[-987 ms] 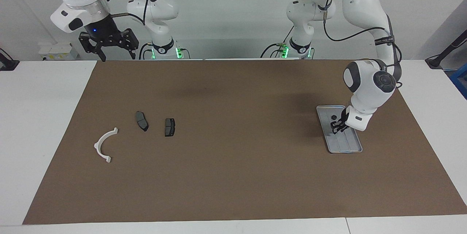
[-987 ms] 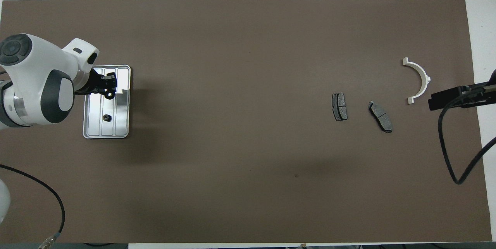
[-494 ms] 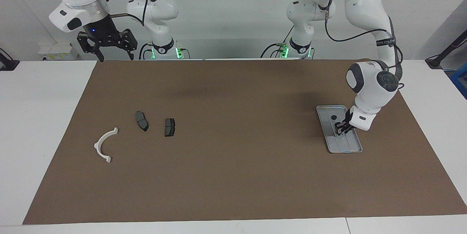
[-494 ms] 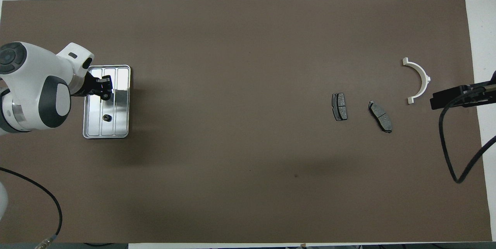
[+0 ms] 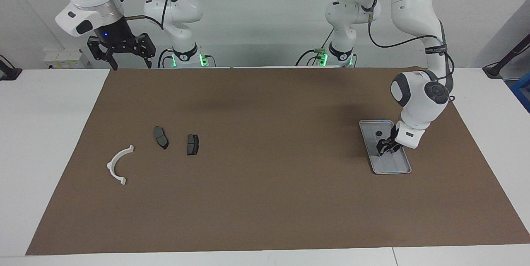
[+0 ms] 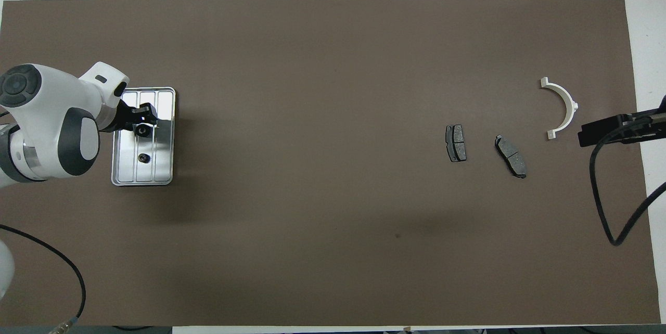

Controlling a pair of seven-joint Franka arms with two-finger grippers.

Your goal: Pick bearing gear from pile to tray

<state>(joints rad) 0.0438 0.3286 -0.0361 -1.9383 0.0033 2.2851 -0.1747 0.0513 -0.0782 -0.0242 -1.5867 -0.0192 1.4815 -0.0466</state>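
The silver tray (image 5: 393, 165) lies at the left arm's end of the mat; it also shows in the overhead view (image 6: 164, 103). One small black gear (image 5: 378, 133) lies in it (image 6: 144, 157). My left gripper (image 5: 382, 149) is low over the tray (image 6: 140, 124), letting go of a second small black round gear (image 6: 140, 130). The pile lies at the right arm's end: a white arc (image 5: 118, 165) and two dark grey pads (image 5: 161, 137) (image 5: 192, 144). My right gripper (image 5: 121, 64) waits open, up in the air near the mat's corner closest to its base.
A brown mat (image 5: 265, 199) covers most of the white table. In the overhead view the right gripper (image 6: 614, 131) and its black cable (image 6: 598, 188) hang beside the white arc (image 6: 564, 107) and the pads (image 6: 456, 143) (image 6: 511, 156).
My left gripper has shifted a little over the tray, carrying the small black gear with it. The right gripper has barely moved. The pile's parts are as before.
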